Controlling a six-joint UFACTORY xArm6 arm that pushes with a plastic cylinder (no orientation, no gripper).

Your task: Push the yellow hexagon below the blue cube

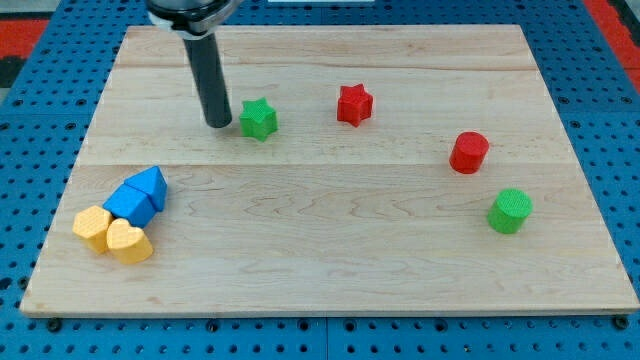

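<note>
The yellow hexagon [92,227] lies at the board's lower left, touching the lower left side of the blue cube [129,203]. A yellow heart [129,242] sits right beside the hexagon, below the cube. A blue triangle block [150,184] touches the cube's upper right. My tip [219,124] rests on the board in the upper left part, just left of the green star [258,119], far above and right of the yellow and blue cluster.
A red star [354,104] lies at top centre. A red cylinder [468,152] and a green cylinder [510,210] stand at the right. The wooden board [330,270] sits on a blue pegboard table.
</note>
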